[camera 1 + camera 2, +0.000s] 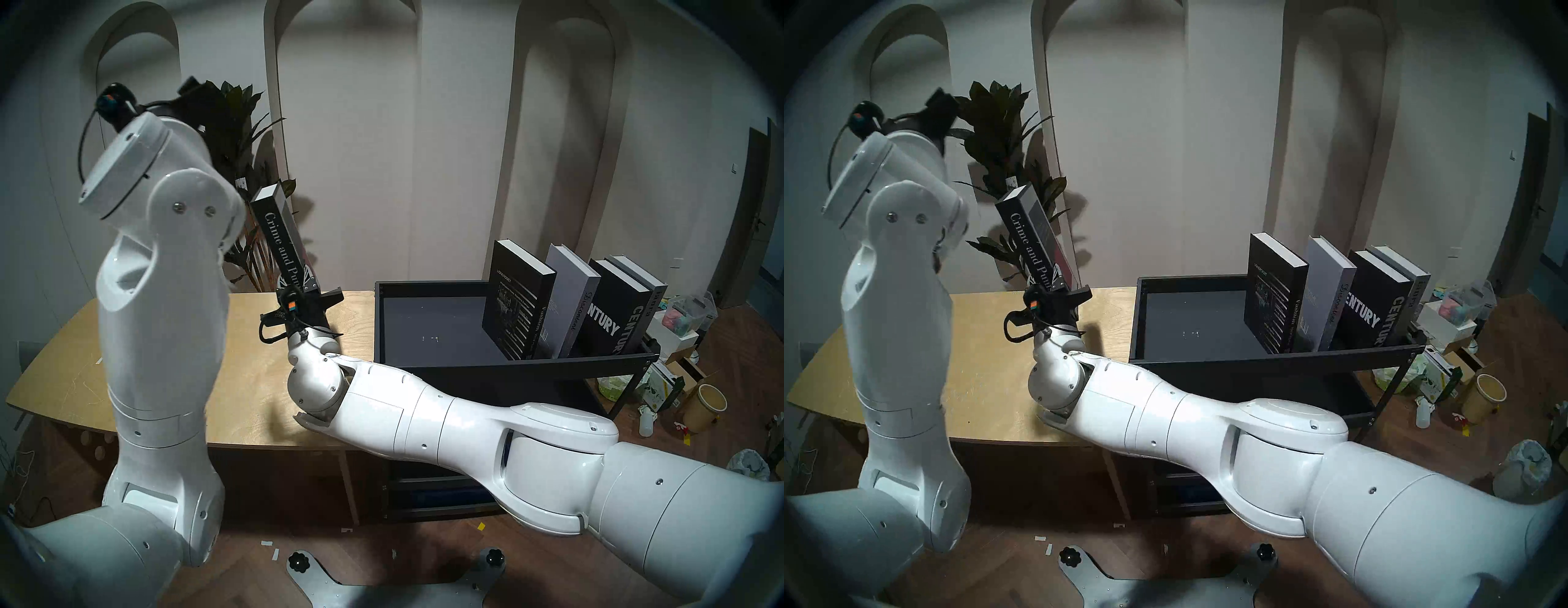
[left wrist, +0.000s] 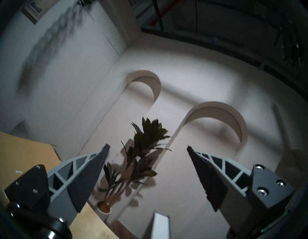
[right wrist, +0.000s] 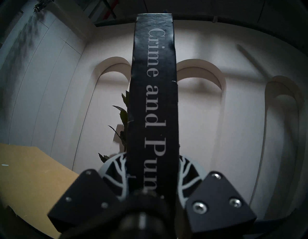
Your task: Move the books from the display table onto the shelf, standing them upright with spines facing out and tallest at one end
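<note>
Room light is dim. All 4 of my views show fisheye bending and dark rims. The plant (image 1: 237, 140) casts wall shadows. My left wrist view is slightly blurred.

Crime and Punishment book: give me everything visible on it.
The Crime and Punishment book is a thick black hardcover with white serif spine lettering and white page edges at the top. It is held on end above the table, tilted, spine toward the robot. The right gripper is shut on its lower end. Nothing else touches it; the open left gripper is apart.
</note>
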{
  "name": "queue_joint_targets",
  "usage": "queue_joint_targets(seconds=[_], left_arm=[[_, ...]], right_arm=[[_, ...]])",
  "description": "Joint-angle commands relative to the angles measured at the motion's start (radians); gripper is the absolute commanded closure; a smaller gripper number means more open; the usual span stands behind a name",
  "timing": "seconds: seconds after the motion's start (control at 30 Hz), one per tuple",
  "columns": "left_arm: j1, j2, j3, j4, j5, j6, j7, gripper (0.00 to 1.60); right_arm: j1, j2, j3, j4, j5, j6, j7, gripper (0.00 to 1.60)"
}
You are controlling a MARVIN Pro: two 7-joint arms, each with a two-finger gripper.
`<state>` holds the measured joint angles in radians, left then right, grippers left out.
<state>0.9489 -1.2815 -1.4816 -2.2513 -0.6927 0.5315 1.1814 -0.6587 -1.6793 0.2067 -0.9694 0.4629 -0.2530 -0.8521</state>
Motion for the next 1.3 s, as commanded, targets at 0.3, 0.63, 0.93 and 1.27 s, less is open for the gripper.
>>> queue_joint_targets(seconds=[0.3, 0.63, 0.93, 1.27], left_arm=[[0.24, 0.184, -0.125, 0.072, 0.128, 0.062, -0.03, 0.0], [0.363, 0.23, -0.145, 0.172, 0.174, 0.076, -0.042, 0.0], [0.471, 0.269, -0.157, 0.201, 0.211, 0.053, -0.067, 0.0], [0.557, 0.308, -0.16, 0.192, 0.255, -0.003, -0.096, 0.0]], right_arm=[[0.068, 0.167, 0.089, -0.146, -0.038, -0.066, -0.071, 1.6], [0.029, 0.302, 0.136, -0.231, -0.02, -0.098, -0.106, 1.6], [-0.026, 0.405, 0.162, -0.3, -0.007, -0.114, -0.123, 1.6], [-0.117, 0.531, 0.153, -0.425, 0.036, -0.137, -0.115, 1.6]])
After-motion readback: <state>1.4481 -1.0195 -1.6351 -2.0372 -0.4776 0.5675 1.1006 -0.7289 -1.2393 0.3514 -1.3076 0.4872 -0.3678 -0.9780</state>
